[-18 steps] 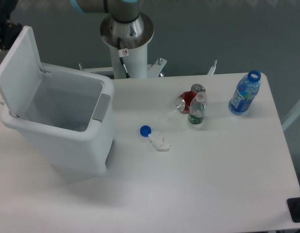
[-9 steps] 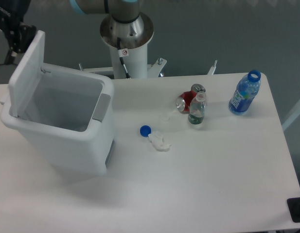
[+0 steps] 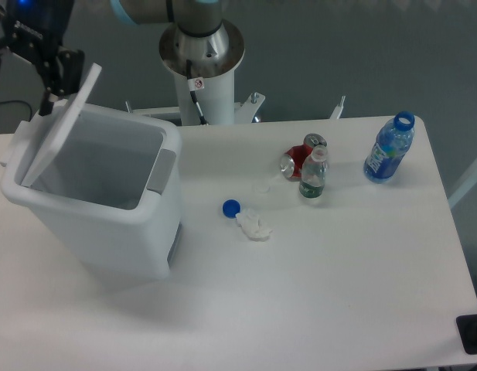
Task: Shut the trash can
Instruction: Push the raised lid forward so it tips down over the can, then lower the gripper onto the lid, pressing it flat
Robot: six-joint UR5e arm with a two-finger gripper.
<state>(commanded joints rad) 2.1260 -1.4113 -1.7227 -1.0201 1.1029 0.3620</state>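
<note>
The large white trash can [image 3: 122, 224] stands on the left of the table, its grey front tab [image 3: 162, 171] facing right. Its flat white lid [image 3: 59, 127] is hinged at the far left side and stands tilted over the opening, roughly half lowered. My gripper [image 3: 56, 66] is a dark shape at the top left, right behind the lid's upper edge and touching or nearly touching it. Its fingers are dark and partly cut off, but they are open.
On the white table: a blue cap [image 3: 231, 207], a crumpled white scrap [image 3: 254, 226], a red can [image 3: 296, 160] lying on its side, a small clear bottle [image 3: 313, 176], a blue bottle [image 3: 390, 148] at the far right. The arm's base [image 3: 201, 58] stands behind.
The gripper has moved right behind the lid, and the lid has swung from fully open and upright to tilted over the bin's opening.
</note>
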